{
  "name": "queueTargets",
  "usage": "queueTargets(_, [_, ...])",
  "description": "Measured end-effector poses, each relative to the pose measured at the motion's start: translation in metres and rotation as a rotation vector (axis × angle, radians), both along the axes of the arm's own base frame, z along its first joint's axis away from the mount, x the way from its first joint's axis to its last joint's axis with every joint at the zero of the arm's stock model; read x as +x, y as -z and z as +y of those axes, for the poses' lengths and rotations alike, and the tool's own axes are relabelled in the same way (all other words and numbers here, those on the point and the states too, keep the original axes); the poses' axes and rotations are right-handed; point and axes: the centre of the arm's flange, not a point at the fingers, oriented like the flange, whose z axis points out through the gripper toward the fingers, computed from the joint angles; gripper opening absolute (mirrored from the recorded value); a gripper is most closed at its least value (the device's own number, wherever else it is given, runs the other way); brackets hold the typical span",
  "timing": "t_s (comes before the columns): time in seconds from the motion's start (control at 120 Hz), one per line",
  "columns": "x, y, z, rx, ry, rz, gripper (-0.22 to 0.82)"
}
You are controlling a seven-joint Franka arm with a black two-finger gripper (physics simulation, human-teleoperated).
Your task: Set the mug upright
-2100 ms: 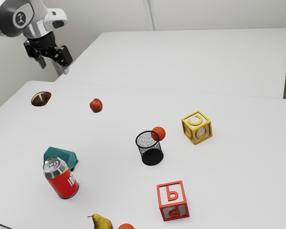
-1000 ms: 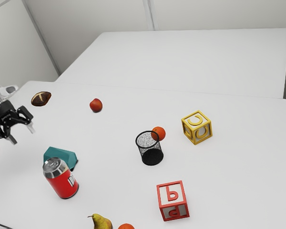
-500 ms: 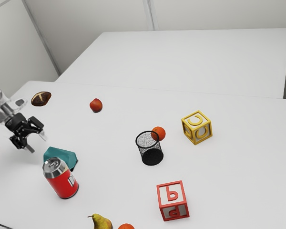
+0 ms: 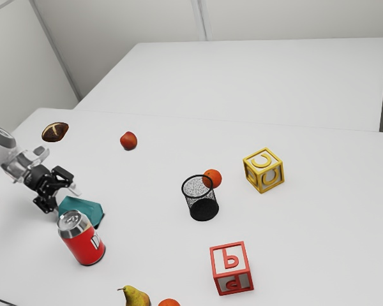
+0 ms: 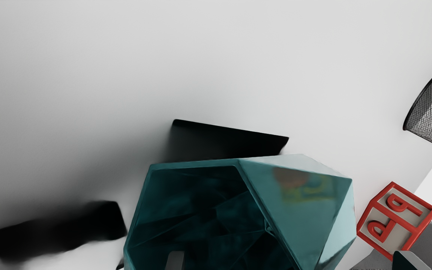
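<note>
Looking across from the arm's side, in the exterior view, I see the faceted teal mug (image 4: 88, 209) lying over on its flank on the white counter (image 4: 150, 245), just behind the red soda can (image 4: 88, 243) and well apart from the black wire-mesh pencil cup (image 4: 200, 199). The gripper (image 4: 65, 201) is down low beside the mug, on the exterior view's left, its fingers spread and nothing pinched between them. The can is so near that I'd want any swing of the mug kept away from it; a nudge could tip it.

In the wrist view the mug's open mouth faces the hand. One fingertip (image 5: 175, 261) is in front of that mouth, the other out past the faceted outer wall, toward the red-framed letter block (image 5: 396, 219). To my eye it's a stiff, fairly light piece, ceramic or hard plastic, and if ceramic, easily chipped. The glossy facets catch reflections, so I'd expect them to be slippery, and the slanting faces could make pads skid. I'd take it by the wall at the rim, one finger inside and one outside, squeezing gently and turning the mouth upward slowly
</note>
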Motion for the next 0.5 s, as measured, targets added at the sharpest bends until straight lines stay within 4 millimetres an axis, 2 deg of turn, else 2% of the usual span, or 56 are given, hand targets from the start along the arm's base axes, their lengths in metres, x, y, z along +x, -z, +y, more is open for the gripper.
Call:
queueTargets(0.2, [0.005, 0.001, -0.007, -0.014, 0.001, -0.008, 0.59])
queueTargets(0.383, [0.009, -0.003, -0.008, 0.0, 0.004, -0.005, 0.14])
queueTargets(0.5, [0.018, -0.01, -0.015, 0.009, 0.019, -0.012, 0.01])
